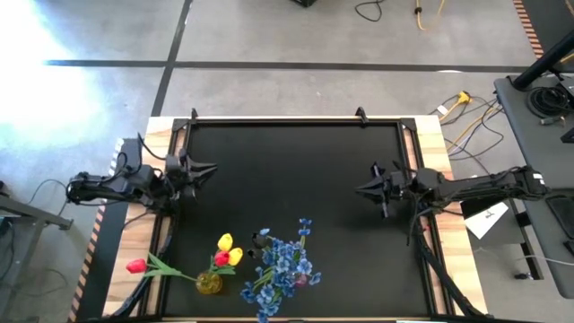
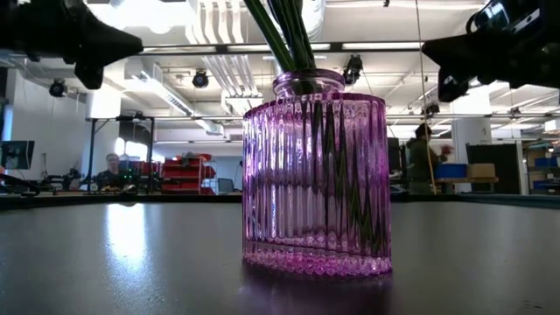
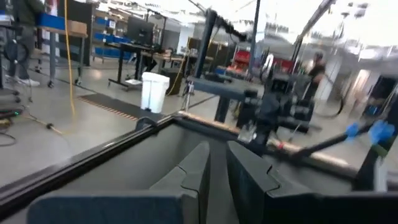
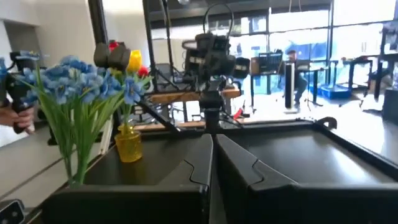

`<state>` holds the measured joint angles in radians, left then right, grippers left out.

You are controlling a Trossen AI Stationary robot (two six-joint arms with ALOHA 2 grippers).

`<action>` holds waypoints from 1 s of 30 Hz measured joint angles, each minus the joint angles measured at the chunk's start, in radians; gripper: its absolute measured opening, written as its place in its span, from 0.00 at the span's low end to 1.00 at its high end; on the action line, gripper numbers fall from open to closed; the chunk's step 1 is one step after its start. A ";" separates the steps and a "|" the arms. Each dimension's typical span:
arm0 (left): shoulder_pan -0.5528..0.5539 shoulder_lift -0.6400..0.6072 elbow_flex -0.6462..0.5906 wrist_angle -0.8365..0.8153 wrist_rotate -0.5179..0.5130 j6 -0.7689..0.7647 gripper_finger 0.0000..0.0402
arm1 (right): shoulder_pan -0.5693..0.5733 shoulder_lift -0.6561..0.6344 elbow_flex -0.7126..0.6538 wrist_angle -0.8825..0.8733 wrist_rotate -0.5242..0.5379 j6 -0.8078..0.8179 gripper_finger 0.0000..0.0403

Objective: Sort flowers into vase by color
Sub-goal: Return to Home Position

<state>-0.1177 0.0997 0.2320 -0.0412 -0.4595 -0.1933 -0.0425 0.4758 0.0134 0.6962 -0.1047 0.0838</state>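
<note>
Two vases stand near the table's near edge. A small yellow vase holds yellow tulips and a red one, and another red tulip leans far out toward the left. A ribbed purple vase holds bushy blue sprays. A dark bloom shows beside them. My left gripper hovers over the table's left side, open by a narrow gap. My right gripper hovers over the right side, shut. Both hold nothing and are far from the flowers.
The black mat has a raised rim and wooden borders. Between the two grippers and beyond the vases the mat is bare. In the right wrist view a person's hand shows at the picture's edge, past the blue sprays.
</note>
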 joint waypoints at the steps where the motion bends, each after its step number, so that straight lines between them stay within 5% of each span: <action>1: 0.000 0.006 -0.002 -0.004 0.002 0.017 0.10 | 0.000 -0.009 -0.001 -0.003 0.001 -0.013 0.03; 13: -0.001 -0.009 -0.138 0.015 0.087 0.080 0.10 | 0.000 -0.055 -0.001 -0.132 0.001 -0.063 0.03; 20: -0.002 -0.058 -0.222 0.090 0.298 0.151 0.10 | 0.000 -0.056 -0.001 -0.192 0.002 -0.024 0.03; 30: 0.000 -0.019 -0.211 0.076 0.286 0.207 0.10 | 0.001 -0.056 -0.002 -0.201 0.002 -0.024 0.03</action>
<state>-0.1177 0.0807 0.0205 0.0344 -0.1734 0.0139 -0.0420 0.4202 0.0116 0.4955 -0.1032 0.0597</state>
